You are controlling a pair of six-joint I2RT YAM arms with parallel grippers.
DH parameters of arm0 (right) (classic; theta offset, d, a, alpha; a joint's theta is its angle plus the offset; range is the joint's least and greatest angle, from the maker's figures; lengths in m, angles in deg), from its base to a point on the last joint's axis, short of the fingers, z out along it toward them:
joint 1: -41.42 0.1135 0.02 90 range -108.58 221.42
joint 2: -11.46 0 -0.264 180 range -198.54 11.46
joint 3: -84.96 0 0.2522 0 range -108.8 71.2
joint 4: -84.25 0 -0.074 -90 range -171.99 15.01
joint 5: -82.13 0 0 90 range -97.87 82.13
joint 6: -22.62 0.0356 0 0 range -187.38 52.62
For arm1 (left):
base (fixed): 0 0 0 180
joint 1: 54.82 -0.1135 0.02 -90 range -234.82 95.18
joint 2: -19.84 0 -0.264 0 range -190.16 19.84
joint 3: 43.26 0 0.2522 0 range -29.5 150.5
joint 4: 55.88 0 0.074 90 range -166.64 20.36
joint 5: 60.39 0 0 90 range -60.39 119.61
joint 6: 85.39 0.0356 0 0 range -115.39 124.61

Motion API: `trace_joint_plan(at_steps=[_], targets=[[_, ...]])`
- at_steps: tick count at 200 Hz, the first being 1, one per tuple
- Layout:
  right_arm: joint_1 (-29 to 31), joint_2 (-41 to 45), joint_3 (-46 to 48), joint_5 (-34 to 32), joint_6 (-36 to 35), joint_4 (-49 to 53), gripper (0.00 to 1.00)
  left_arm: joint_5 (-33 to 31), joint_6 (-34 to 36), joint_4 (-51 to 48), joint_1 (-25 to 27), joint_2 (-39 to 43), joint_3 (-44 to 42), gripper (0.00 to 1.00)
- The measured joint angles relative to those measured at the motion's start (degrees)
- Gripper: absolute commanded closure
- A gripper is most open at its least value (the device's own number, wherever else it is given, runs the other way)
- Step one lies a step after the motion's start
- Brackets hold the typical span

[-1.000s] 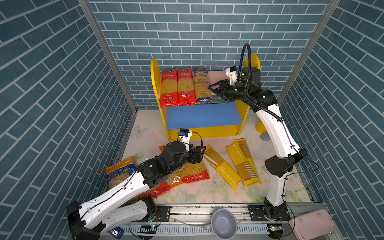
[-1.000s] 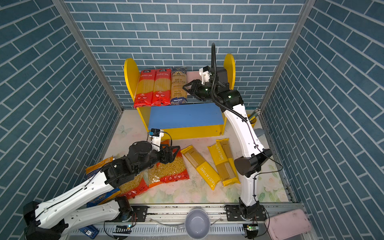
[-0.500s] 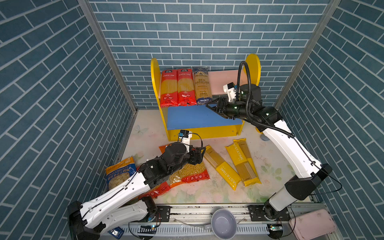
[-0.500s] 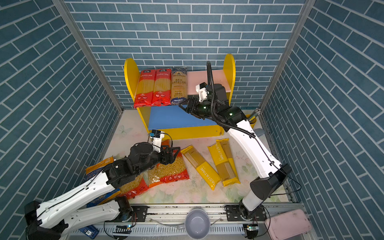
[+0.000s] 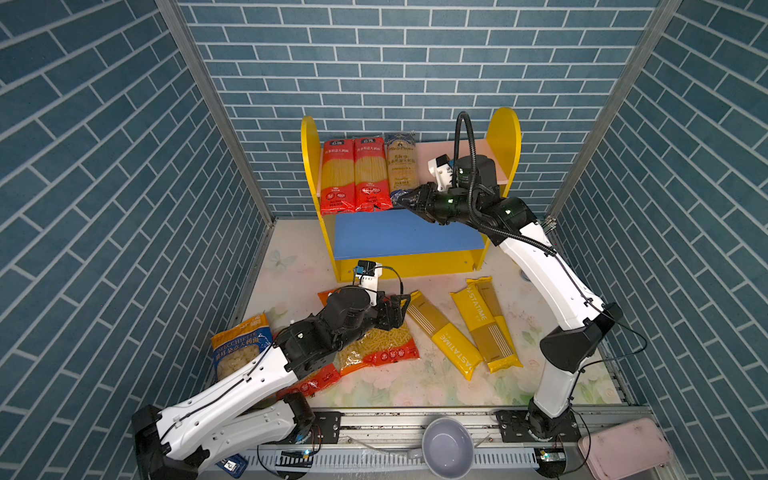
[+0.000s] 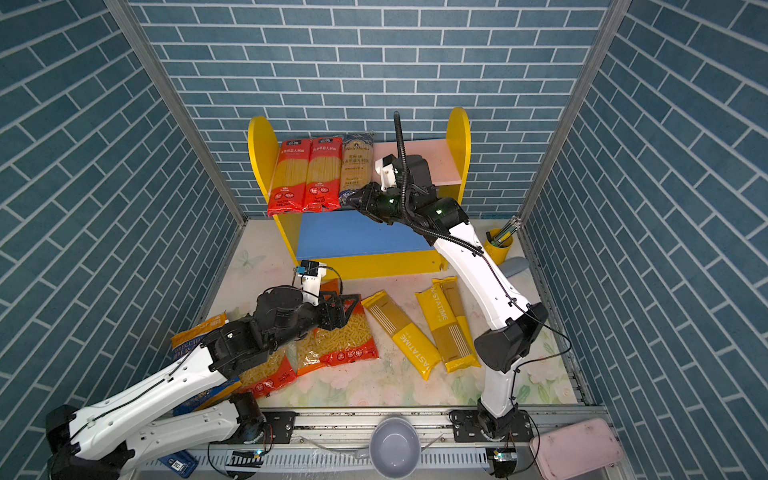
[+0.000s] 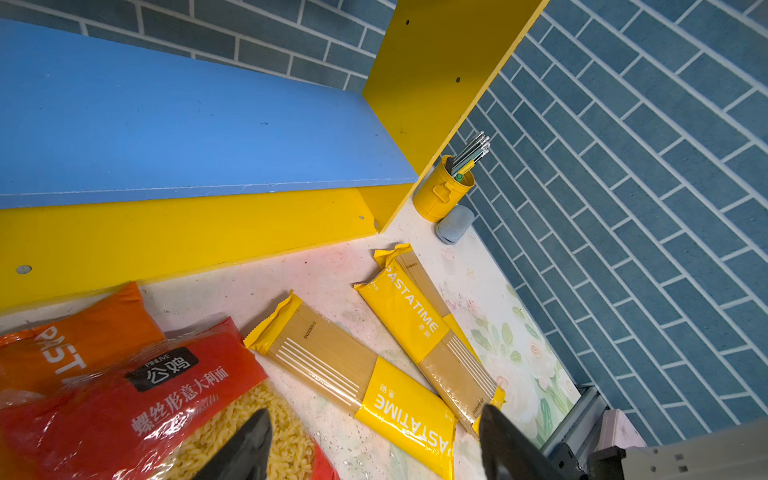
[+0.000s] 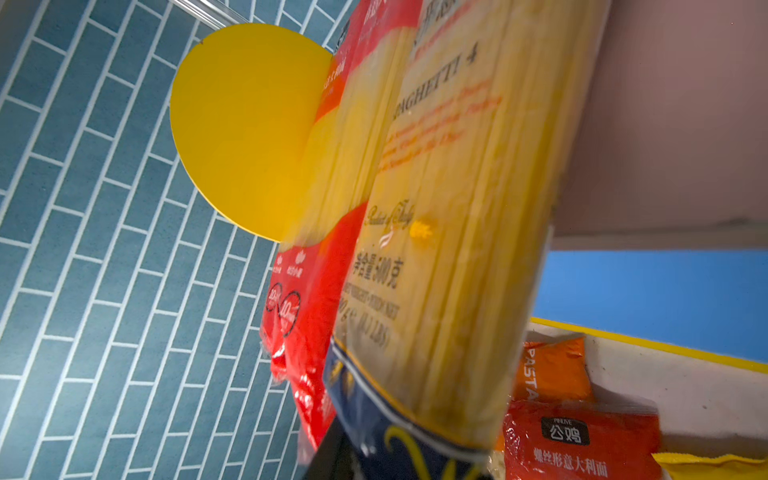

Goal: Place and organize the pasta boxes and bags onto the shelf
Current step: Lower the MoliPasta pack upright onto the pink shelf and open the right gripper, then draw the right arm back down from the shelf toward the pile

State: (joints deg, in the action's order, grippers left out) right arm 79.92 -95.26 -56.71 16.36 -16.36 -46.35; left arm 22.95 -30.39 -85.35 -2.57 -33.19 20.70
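Top views: right gripper [image 5: 409, 200] at dark-blue spaghetti pack [image 5: 401, 166].

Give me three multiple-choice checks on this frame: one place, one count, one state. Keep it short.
1. Where does the dark-blue long plastic spaghetti pack lie?
A. on the blue lower board
B. on the pink upper board
C. on the table

2. How many long packs lie on that pink board?
A. two
B. three
C. five

3. How do the left gripper jaws stand?
A. open, nothing between them
B. shut on a yellow pack
C. shut on a red bag

Key:
1 B: in both top views the pack rests on the pink board, rightmost in its row.
2 B: two red long plastic spaghetti packs plus the dark-blue one.
3 A: the left wrist view shows both jaws wide apart above the table, with nothing gripped.
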Motion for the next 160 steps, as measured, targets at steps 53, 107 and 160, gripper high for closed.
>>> trace_joint_plan(at_steps=[53,107,160], targets=[[-0.1,-0.3,-0.3,0.5,-1.6,0.7,0.49,-1.1,0.3,-0.3,0.0,1.4,-0.4,0.21],[-0.1,14.1,16.7,-1.5,-6.6,-0.3,0.47,-1.3,2.8,-0.1,0.4,0.7,-0.4,0.2],[0.0,28.3,34.4,-1.7,-11.4,-3.2,0.5,-3.3,6.5,2.1,2.9,-5.2,-0.3,0.17]])
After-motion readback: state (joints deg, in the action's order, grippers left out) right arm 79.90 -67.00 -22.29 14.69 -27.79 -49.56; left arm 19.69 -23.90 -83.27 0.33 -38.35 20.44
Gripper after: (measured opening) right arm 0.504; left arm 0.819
